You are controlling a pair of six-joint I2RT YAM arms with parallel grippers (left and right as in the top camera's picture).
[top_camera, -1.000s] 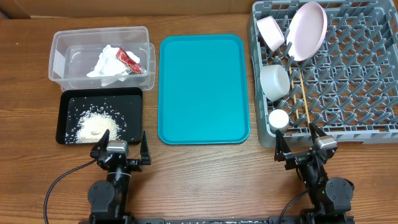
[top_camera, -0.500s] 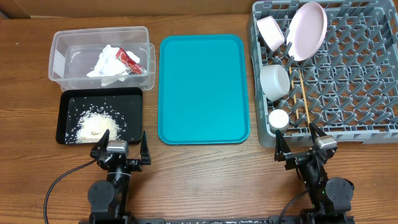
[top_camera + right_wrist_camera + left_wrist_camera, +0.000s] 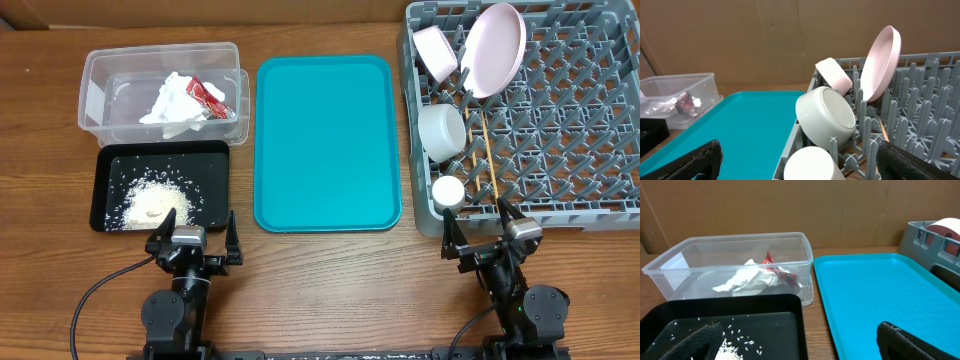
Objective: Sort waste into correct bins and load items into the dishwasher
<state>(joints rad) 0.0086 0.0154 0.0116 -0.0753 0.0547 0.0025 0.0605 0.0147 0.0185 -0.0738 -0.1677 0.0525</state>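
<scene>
Left pincer (image 3: 196,228) and right pincer (image 3: 477,228) both stand spread and empty. Napkin (image 3: 172,103) and red wrapper (image 3: 208,93) lie in the clear tub (image 3: 160,50), rice (image 3: 152,203) in the black tray (image 3: 215,152).

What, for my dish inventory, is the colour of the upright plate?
Pale pink; the plate shows best in the overhead view.

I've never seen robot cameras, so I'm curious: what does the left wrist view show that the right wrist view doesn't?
Only the left wrist view shows the white rice-like scraps in the shallow black plastic tray. Only the right wrist view shows a white bowl, a pale pink bowl and a small white cup. Both show the teal serving tray, the clear rectangular plastic tub and the grey plastic dish rack.
</scene>
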